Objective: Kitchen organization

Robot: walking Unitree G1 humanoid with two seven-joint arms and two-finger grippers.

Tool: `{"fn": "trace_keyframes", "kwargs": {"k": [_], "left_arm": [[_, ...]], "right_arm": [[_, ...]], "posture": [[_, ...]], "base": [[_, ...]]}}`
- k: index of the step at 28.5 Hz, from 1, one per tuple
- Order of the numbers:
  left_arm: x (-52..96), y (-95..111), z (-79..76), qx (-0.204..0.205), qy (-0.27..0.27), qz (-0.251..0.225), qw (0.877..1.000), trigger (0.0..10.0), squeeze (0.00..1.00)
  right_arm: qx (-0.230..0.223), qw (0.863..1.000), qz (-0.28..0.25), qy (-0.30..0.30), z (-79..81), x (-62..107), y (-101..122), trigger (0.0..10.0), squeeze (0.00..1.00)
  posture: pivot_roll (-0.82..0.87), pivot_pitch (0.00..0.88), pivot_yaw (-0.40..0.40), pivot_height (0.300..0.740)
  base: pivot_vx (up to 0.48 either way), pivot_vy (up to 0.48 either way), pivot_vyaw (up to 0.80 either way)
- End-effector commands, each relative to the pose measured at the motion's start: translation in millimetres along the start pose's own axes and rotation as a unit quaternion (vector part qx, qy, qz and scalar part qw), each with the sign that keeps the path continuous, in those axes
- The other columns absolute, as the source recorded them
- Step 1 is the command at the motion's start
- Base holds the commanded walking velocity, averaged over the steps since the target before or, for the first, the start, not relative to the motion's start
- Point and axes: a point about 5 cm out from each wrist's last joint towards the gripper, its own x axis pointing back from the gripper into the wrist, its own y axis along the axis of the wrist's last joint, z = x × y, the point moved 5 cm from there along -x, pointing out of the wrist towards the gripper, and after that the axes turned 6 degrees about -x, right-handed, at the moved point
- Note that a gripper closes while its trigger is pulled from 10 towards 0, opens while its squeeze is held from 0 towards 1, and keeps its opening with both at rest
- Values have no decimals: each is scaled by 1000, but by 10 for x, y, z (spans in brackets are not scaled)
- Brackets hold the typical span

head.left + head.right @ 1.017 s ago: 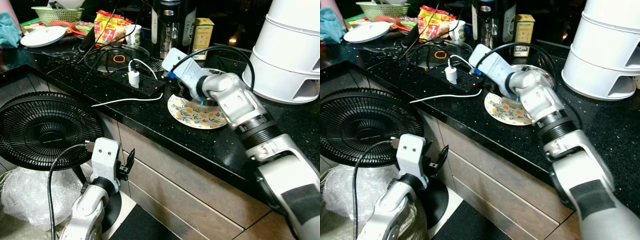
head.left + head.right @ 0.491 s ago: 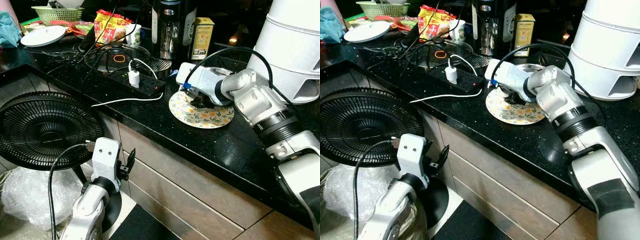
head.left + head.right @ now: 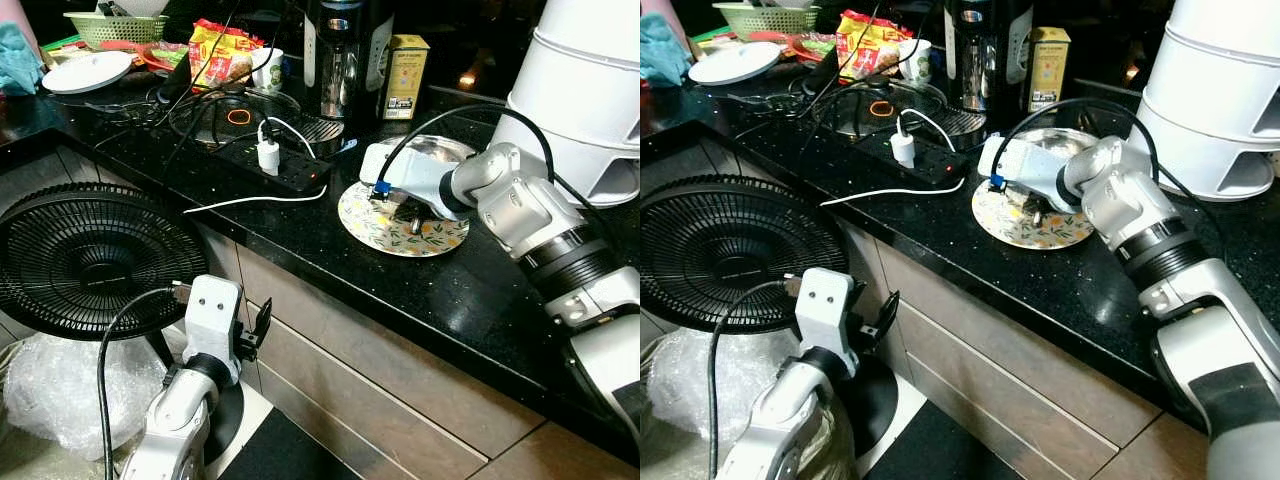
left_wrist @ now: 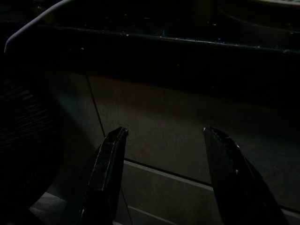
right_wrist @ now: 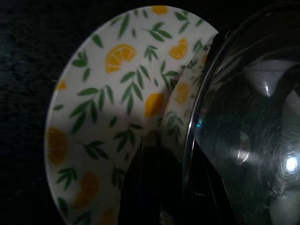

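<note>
Patterned plate (image 3: 400, 228), lemons and green leaves, lies flat on the black worktop (image 3: 330, 250), set back a little from the front edge. A clear glass bowl or lid (image 5: 248, 122) overlaps its far rim; the right wrist view shows the glass edge lying across the plate.

Change over the last second: the right arm has swung from reaching in over the plate with its wrist high to lying low and level across it. Right tool (image 3: 405, 212) is now down at the plate's surface, next to the glass rim. The plate also seems shifted a little toward the white stacked bins (image 3: 585, 100), though the camera may have moved. Fingers (image 5: 154, 187) sit dark and close together in the wrist view; cannot tell whether they pinch the glass rim or only rest against it. Judgement: a grasp on the glass piece or the plate is being set up, lift not yet done.

Room: power strip (image 3: 275, 165) with white charger and cable (image 3: 250, 198) lies just beside the plate on the left. Coffee maker (image 3: 330, 60) and yellow tin (image 3: 402, 65) stand behind. Bins are close on the right. Freest way out is upward, or toward the front edge.

Left tool (image 4: 164, 178) hangs idle by the drawer fronts near the black fan (image 3: 85, 260), fingers apart, grasping nothing.
</note>
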Motion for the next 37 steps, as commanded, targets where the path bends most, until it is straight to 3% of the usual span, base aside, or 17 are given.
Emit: {"fn": "trace_keyframes", "kwargs": {"k": [1, 8, 11, 14, 18, 24, 28, 30, 31, 32, 33, 34, 37], "left_arm": [[-5, -37, 1, 0, -2, 5, 1000, 10000, 0], [-1, -37, -2, 0, -1, 5, 1000, 10000, 0], [1, -50, -26, 2, -1, 4, 1000, 10000, 0], [7, -56, -29, 2, 0, 5, 1000, 10000, 0], [23, -61, -42, 3, -3, 6, 1000, 10000, 0], [32, -31, -42, 1, -4, 1, 1000, 10000, 0], [22, 53, -37, 0, -8, -16, 1000, 10000, 0], [47, 148, -133, 2, -43, -42, 998, 10000, 0], [47, 148, -133, 2, -43, -42, 998, 10000, 0], [78, 226, -258, 0, -98, -61, 993, 10000, 0], [86, 246, -291, -1, -114, -65, 991, 10000, 0], [101, 274, -337, -1, -131, -70, 989, 10000, 0], [164, 348, -482, -8, -180, -80, 980, 10000, 0]], "right_arm": [[11, 1000, -7, -2, -5, 35, 49, 0, 0], [9, 999, -40, 19, 67, 59, 141, 0, 0], [-31, 989, -142, 26, 86, 80, 435, 0, 0], [-52, 982, -181, 25, 83, 97, 552, 0, 0], [-157, 938, -307, 37, 127, 139, 773, 0, 0], [-220, 920, -324, -31, 33, 110, 604, 0, 0], [-259, 895, -356, -73, -82, 155, 573, 0, 0], [-295, 867, -395, -78, -111, 216, 618, 2314, 0], [-295, 867, -395, -78, -111, 216, 618, 2314, 0], [-338, 828, -443, -52, -127, 306, 708, 4039, 0], [-347, 818, -457, -45, -132, 334, 739, 4039, 0], [-356, 806, -472, -35, -128, 369, 781, 10000, 0], [-374, 781, -499, -27, -120, 430, 842, 10000, 0]], "posture": [[100, 0, -22, 740], [100, 0, -23, 740], [87, 0, -27, 740], [86, 0, -20, 740], [90, 0, -13, 740], [86, 0, -15, 740], [75, 0, -11, 740], [70, 0, -15, 740], [70, 0, -15, 740], [65, 0, -13, 740], [66, 0, -12, 740], [66, 0, -12, 740], [68, 0, -5, 740]], "base": [[0, 0, 0], [0, 0, 0], [0, 0, 0], [0, 0, 0], [0, 0, 0], [0, 0, 0], [0, 0, 0], [0, 0, 0], [0, 0, 0], [0, 0, 0], [0, 0, 0], [0, 0, 0], [0, 0, 0]]}}
